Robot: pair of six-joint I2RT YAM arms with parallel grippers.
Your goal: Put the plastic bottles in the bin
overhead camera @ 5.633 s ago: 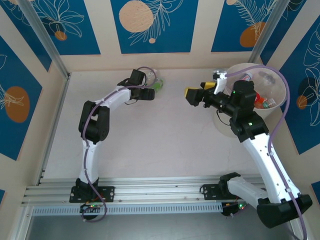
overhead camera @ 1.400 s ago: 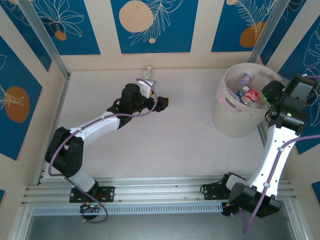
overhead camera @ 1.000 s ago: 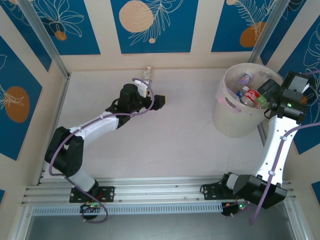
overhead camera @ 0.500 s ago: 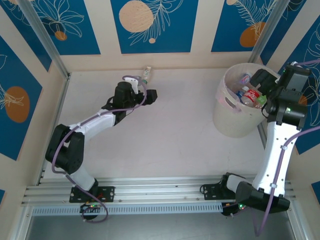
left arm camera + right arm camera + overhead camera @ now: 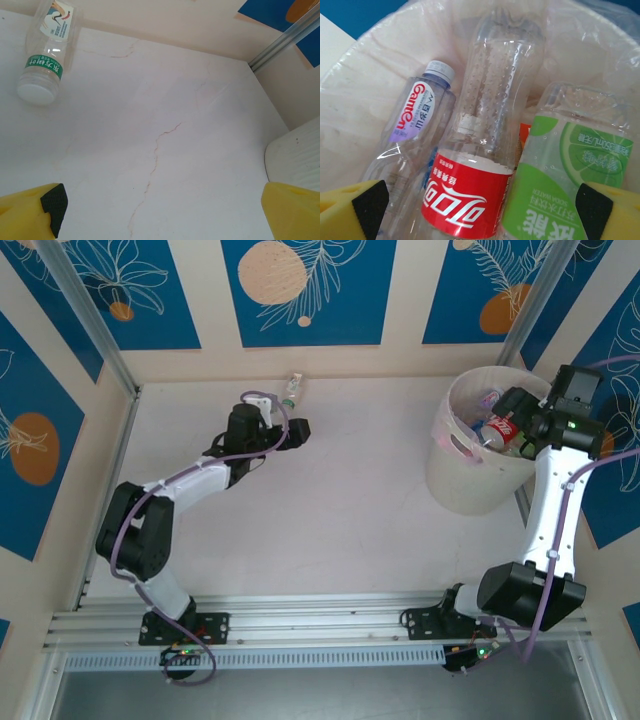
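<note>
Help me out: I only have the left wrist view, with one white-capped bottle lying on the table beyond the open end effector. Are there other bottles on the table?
Observer: No. In the top view that bottle lies by the back wall, and I see no other on the table.
Operator: And the right side?
Observer: The right end effector hangs over the bin, which stands at the table's far right.
Operator: Holding anything?
Observer: No, it is open and empty. A red-labelled bottle, a green-labelled one and others lie in the bin below it.
</note>
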